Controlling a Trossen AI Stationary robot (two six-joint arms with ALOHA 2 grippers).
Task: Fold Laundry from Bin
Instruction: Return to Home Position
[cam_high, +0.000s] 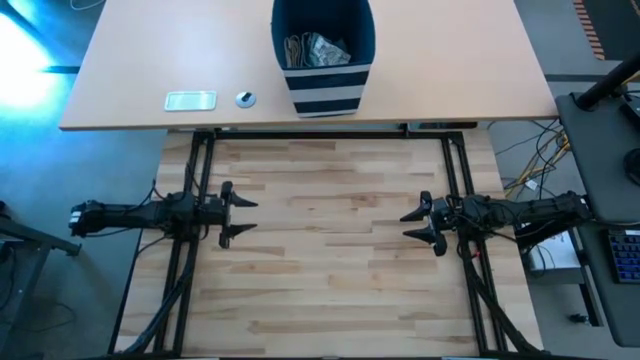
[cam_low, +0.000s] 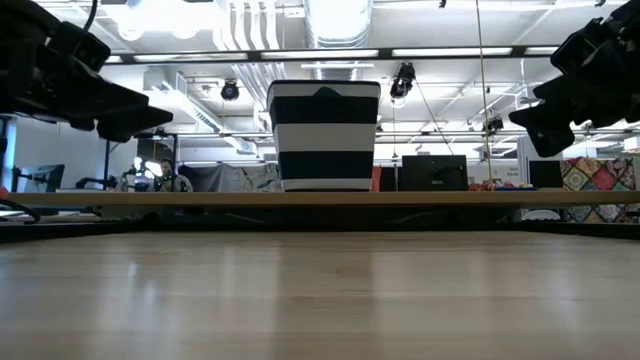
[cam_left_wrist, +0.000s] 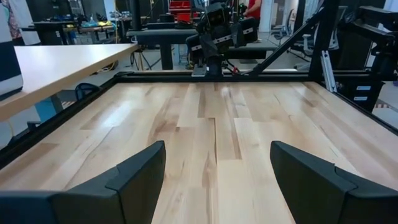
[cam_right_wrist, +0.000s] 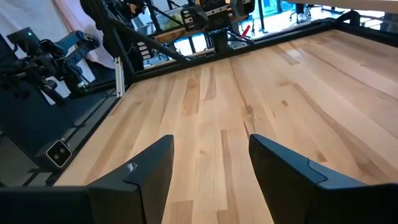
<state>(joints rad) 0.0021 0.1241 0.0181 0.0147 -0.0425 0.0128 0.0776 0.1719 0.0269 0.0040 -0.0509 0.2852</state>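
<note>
From above, a boxy navy-blue fabric bin (cam_high: 322, 60) with white stripes near its base is seen upright on a smooth beige worktop (cam_high: 450, 70), at the middle of the edge that faces the arms. The laundry (cam_high: 318, 48), pale and grey cloth, lies inside the bin. A small white flat device (cam_high: 190, 100) and a small round object (cam_high: 245, 98) lie to the left of the bin. Over a light plank worktop (cam_high: 330, 280), the left gripper (cam_high: 243, 215) is held at the left side and the right gripper (cam_high: 412, 226) at the right side, well apart and pointed towards each other. The fingers of both are spread apart.

In the low view, the bin (cam_low: 323, 135) is seen at the far middle, and both grippers are raised above the plank worktop.

In the left wrist view, the two dark fingers (cam_left_wrist: 134, 177) are set wide, and only planks are seen between them.

In the right wrist view, the fingers (cam_right_wrist: 146, 174) are likewise parted over the planks.
</note>
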